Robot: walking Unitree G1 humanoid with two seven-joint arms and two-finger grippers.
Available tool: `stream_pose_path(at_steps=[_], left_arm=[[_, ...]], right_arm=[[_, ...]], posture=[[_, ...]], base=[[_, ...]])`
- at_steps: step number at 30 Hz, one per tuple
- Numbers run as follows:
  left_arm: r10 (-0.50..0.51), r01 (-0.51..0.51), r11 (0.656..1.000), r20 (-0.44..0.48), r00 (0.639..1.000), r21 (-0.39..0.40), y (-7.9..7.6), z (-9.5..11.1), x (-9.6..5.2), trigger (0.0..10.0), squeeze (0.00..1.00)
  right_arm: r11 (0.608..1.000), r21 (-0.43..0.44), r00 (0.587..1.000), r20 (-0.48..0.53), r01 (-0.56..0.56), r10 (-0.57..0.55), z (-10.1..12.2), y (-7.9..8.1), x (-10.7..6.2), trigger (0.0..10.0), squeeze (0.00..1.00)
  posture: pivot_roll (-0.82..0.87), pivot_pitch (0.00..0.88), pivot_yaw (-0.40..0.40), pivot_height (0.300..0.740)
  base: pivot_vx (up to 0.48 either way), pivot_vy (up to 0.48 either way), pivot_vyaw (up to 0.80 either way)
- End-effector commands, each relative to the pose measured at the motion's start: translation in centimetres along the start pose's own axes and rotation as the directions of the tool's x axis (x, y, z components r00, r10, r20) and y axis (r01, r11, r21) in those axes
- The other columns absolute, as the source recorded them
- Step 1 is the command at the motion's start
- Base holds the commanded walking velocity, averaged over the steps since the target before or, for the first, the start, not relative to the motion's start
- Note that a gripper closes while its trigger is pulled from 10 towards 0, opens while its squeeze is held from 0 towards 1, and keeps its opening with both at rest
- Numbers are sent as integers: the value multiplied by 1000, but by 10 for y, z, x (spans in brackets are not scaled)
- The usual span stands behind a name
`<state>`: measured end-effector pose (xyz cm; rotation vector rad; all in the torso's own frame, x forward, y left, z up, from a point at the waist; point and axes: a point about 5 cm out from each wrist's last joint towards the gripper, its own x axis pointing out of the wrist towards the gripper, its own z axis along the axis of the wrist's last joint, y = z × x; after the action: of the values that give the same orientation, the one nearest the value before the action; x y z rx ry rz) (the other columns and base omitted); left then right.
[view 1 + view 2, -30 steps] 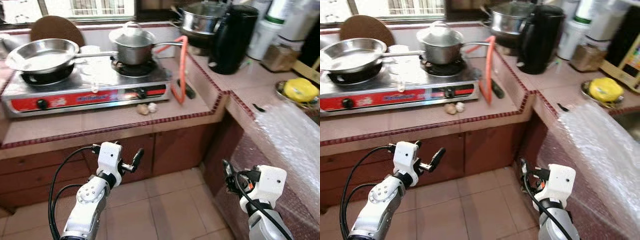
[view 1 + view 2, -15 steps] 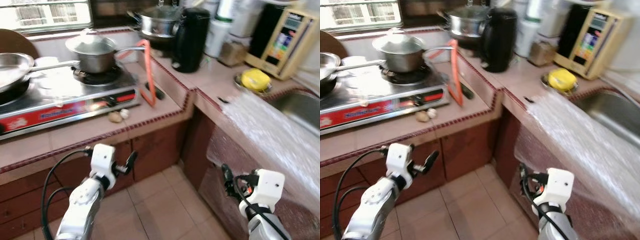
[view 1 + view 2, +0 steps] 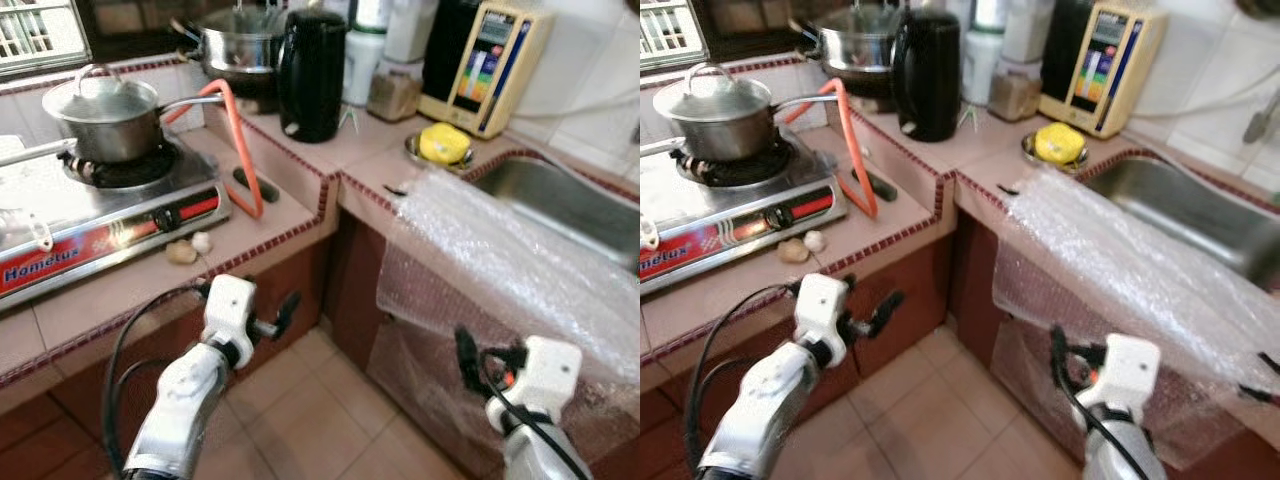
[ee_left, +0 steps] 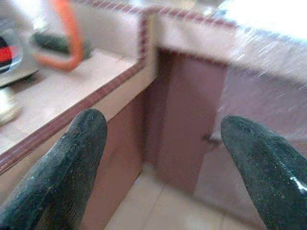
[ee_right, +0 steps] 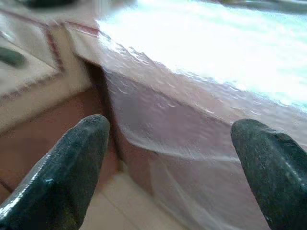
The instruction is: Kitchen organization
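I face a tiled kitchen corner counter (image 3: 300, 200). A gas stove (image 3: 90, 215) holds a lidded steel pot (image 3: 100, 115). A black kettle (image 3: 312, 75) and a yellow object in a dish (image 3: 443, 143) stand further along. A sheet of bubble wrap (image 3: 500, 260) hangs over the counter edge beside the steel sink (image 3: 560, 200). My left gripper (image 3: 285, 305) is open and empty, held low in front of the cabinet doors. My right gripper (image 3: 465, 350) is open and empty, low in front of the hanging bubble wrap.
An orange hose (image 3: 240, 150) loops over the counter by the stove. Two garlic bulbs (image 3: 190, 248) lie near the counter edge. A steel pot (image 3: 235, 50), jars (image 3: 395, 60) and a beige appliance (image 3: 495, 65) line the back wall. Tiled floor (image 3: 300, 420) lies below.
The whole view has swung to the right: the stove has slid to the left and the sink has come further into view. Both grippers stay low and open.
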<state>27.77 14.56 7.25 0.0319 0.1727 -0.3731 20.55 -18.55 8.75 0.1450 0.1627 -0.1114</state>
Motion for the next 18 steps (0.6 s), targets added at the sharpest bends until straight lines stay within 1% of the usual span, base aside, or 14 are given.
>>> stream_pose_path(at_steps=[1,5,9,18], left_arm=[[12,-12,1000,-18,1000,-10,3,-4,-2,10000,0],[-1,1,1000,-24,1000,4,3,-5,-2,10000,0],[-8,8,1000,-30,1000,10,3,-5,-3,10000,0],[-23,24,1000,-31,999,20,2,-5,-2,10000,0]], right_arm=[[1000,-8,1000,-15,10,-10,-3,-3,-2,10000,0],[1000,-13,1000,-19,3,-3,-3,-2,-3,10000,0],[1000,-18,1000,-18,11,-11,-3,-5,-4,10000,0],[1000,-19,1000,-24,8,-9,-6,-3,-5,10000,0]], posture=[[61,0,-27,740],[58,0,-25,740],[56,0,-19,740],[56,0,-14,740]], base=[[0,345,0],[0,349,0],[0,328,0],[0,322,0]])
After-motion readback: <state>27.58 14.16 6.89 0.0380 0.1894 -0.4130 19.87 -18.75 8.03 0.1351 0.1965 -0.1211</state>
